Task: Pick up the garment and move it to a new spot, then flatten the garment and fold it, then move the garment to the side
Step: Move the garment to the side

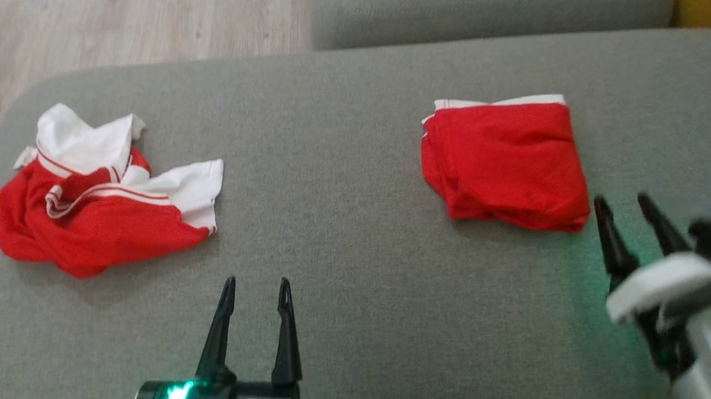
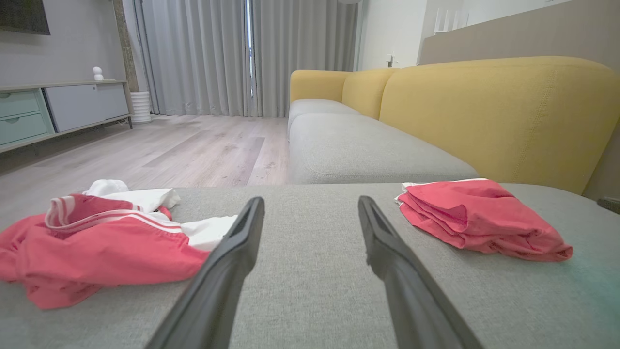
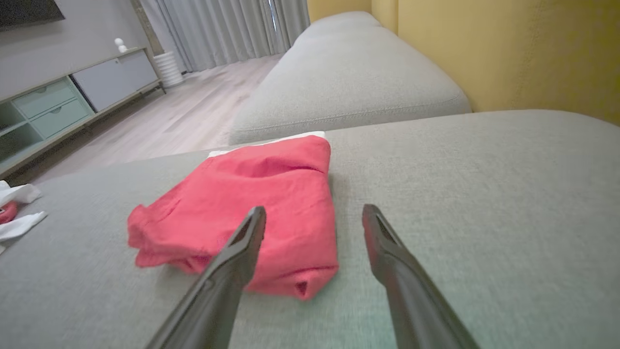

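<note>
A folded red garment [image 1: 506, 164] with a white edge lies on the grey sofa seat [image 1: 344, 224] at the right; it shows as a neat stack [image 2: 479, 218] in the left wrist view and close up [image 3: 252, 213] in the right wrist view. A crumpled red and white garment [image 1: 99, 194] lies at the left [image 2: 101, 237]. My left gripper [image 1: 256, 287] hovers open near the front middle, empty, between the two garments [image 2: 310, 203]. Just off the folded garment's near right corner my right gripper [image 1: 623, 200] stands open and empty [image 3: 315, 211].
The seat's rounded left edge drops to a wooden floor [image 1: 109, 30]. A second grey cushion [image 1: 491, 4] lies behind, with a yellow backrest [image 2: 499, 111] along the right. A low cabinet [image 2: 53, 109] and curtains [image 2: 242, 53] stand far off.
</note>
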Available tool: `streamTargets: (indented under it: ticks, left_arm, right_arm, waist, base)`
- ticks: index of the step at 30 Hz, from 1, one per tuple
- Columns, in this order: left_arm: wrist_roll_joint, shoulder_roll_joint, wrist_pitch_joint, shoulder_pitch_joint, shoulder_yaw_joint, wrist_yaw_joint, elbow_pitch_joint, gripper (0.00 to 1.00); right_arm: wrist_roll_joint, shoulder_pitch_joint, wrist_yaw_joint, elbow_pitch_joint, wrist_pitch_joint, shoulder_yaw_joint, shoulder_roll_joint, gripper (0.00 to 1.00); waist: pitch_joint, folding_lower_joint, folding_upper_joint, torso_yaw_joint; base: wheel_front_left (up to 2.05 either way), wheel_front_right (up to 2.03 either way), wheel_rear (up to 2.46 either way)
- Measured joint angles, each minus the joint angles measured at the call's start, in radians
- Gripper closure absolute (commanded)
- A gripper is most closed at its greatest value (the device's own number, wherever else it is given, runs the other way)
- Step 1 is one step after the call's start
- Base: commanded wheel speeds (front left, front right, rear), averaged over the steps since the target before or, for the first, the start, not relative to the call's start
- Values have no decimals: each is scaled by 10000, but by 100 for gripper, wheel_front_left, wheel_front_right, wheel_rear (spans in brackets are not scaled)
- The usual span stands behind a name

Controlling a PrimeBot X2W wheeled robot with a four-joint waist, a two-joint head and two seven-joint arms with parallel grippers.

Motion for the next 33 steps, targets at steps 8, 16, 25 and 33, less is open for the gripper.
streamTargets:
  ticks: [8, 16, 25, 33]
  left_arm:
    - [13, -6, 0, -670, -453, 82, -15, 0]
    - [12, -10, 0, -1064, -702, 184, 42, 0]
    - [13, -10, 0, -1175, -792, 253, 102, 0]
    - [297, -10, 0, -1515, -750, 71, 111, 0]
  right_arm:
    - [1450, -2666, 0, 1701, 2245, 13, -686, 0]
    - [3599, -3410, 0, 2767, 3225, 587, -690, 100]
    - [4441, -3997, 0, 2729, 2627, 1597, -1519, 100]
    - [4182, -4616, 0, 3010, 2334, 1871, -3643, 100]
  waist:
    - [944, 1, 0, 207]
    - [1400, -1, 0, 468]
    - [1543, -2, 0, 33]
    - [1925, -1, 0, -661]
  base:
    - [0, 0, 0]
    - [0, 0, 0]
    - [0, 0, 0]
    - [0, 0, 0]
